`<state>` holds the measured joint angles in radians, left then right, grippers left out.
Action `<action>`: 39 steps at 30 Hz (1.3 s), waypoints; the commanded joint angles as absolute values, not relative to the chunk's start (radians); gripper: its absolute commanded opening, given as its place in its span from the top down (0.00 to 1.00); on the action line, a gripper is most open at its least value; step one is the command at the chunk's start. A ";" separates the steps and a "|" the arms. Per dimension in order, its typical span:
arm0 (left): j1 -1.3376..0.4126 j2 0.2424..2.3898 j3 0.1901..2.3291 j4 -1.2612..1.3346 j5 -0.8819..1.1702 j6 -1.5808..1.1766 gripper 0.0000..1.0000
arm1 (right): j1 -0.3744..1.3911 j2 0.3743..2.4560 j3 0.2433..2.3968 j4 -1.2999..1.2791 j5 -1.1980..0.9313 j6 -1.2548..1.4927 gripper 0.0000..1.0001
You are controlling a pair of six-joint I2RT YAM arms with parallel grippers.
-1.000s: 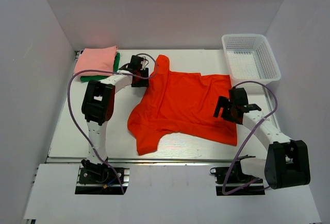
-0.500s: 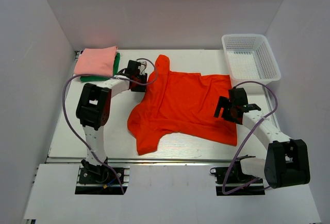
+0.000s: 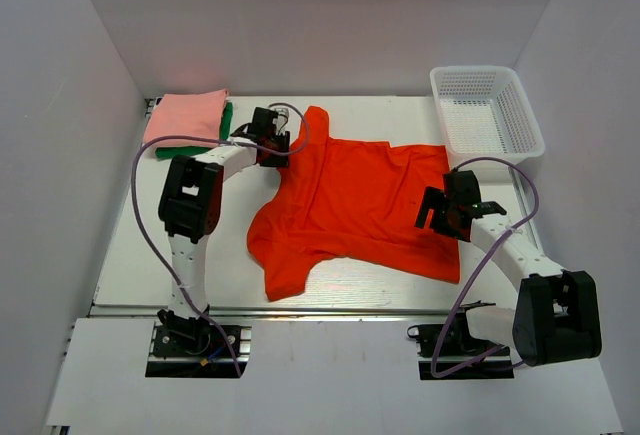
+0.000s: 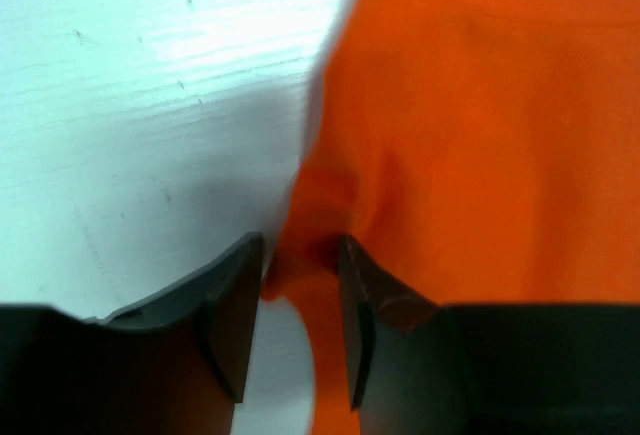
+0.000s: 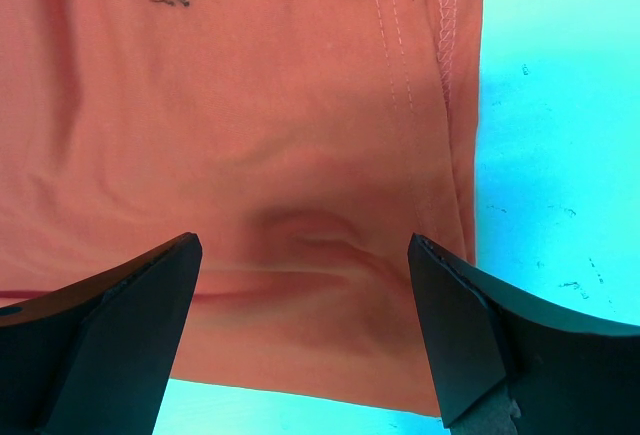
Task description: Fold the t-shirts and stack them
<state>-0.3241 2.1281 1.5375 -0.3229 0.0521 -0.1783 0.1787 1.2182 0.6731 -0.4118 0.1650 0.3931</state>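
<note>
The orange-red t-shirt (image 3: 350, 205) lies spread and rumpled across the middle of the table. My left gripper (image 3: 281, 145) is at its far left corner, by the sleeve. In the left wrist view the gripper (image 4: 300, 285) is closing on a fold of the orange cloth (image 4: 480, 135). My right gripper (image 3: 436, 211) is open over the shirt's right hem. The right wrist view shows its jaws (image 5: 303, 250) wide apart above the cloth (image 5: 250, 105), holding nothing. The salmon-pink t-shirt (image 3: 185, 117) lies folded on the dark green one (image 3: 227, 121) at the far left.
A white mesh basket (image 3: 530, 130) stands at the far right corner. Bare table (image 3: 210, 255) lies left of the orange shirt and along the front edge. White walls close in the left, right and far sides.
The left arm's elbow dipped and came back up; its gripper stayed on the shirt's far left corner. The shirt and the right arm have not visibly moved.
</note>
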 commanded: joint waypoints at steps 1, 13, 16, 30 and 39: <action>-0.328 2.181 1.584 -0.357 0.041 -0.178 0.54 | 0.176 1.198 0.669 -0.397 0.192 0.399 0.10; -0.328 2.039 1.548 -0.198 -0.219 -0.199 1.00 | 0.176 1.337 0.681 -0.380 0.219 0.443 0.10; -0.328 2.017 1.571 -0.164 -0.274 -0.190 1.00 | 0.175 1.358 0.680 -0.374 0.209 0.443 0.10; -0.241 2.370 2.083 -0.446 -0.269 -0.175 0.00 | 0.178 1.310 0.707 -0.359 0.189 0.385 0.10; -0.241 1.990 1.748 -0.461 -0.222 -0.222 0.00 | 0.181 1.178 0.686 -0.367 0.086 0.409 0.10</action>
<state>-0.2302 2.2414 1.8145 -0.4309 -0.2470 -0.1864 0.1772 1.2186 0.6682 -0.3664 0.1452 0.4011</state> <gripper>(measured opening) 0.995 0.897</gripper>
